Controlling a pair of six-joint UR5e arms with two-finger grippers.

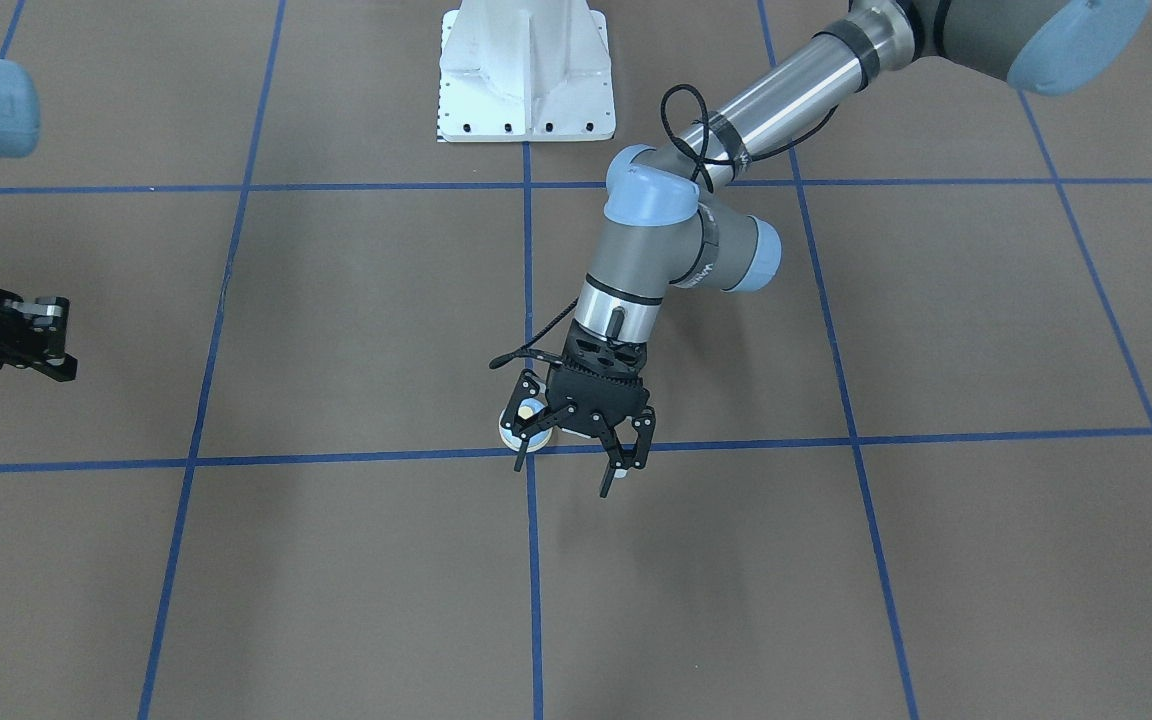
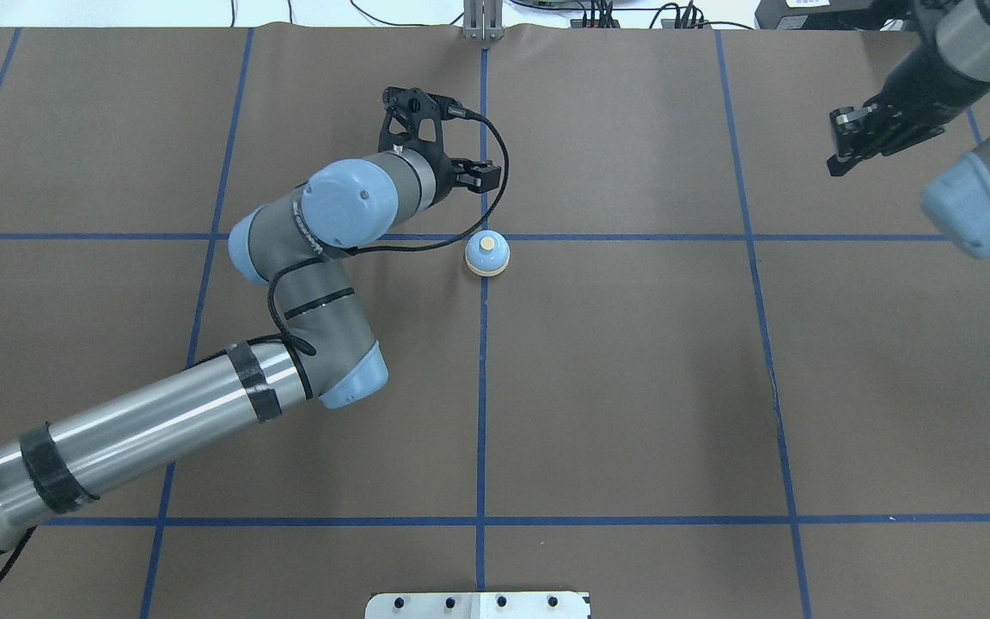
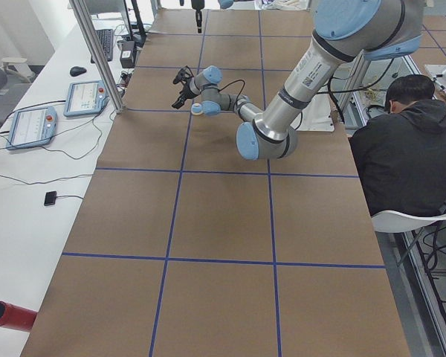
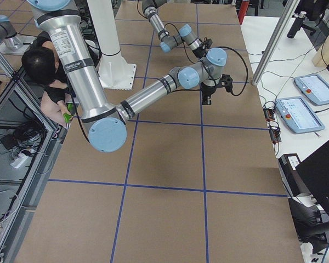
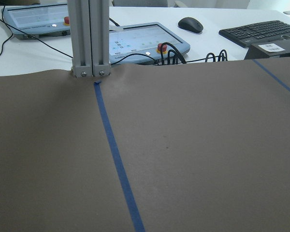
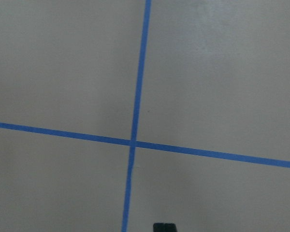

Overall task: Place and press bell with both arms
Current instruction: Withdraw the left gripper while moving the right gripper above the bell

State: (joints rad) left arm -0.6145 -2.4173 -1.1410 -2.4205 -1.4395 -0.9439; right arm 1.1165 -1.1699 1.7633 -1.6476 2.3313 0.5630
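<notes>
The light-blue bell (image 2: 487, 253) with a cream button stands upright on the brown table, on the crossing of two blue tape lines. In the front view the bell (image 1: 514, 424) is partly hidden behind my left gripper (image 1: 568, 476). That gripper is open and empty, and it hangs just beyond the bell on the operators' side, apart from it. My left arm (image 2: 323, 215) bends in from the left. My right gripper (image 2: 839, 142) hovers far off near the table's right far corner, fingers together and holding nothing. Its black tip (image 6: 164, 227) shows near a tape crossing. The left wrist view does not show the bell.
The white bolted pedestal (image 1: 526, 75) stands at the robot's side of the table. An aluminium post (image 5: 89, 38) rises at the far edge, with teach pendants (image 5: 150, 41), a mouse and a keyboard behind it. A seated person (image 3: 405, 149) is beside the table.
</notes>
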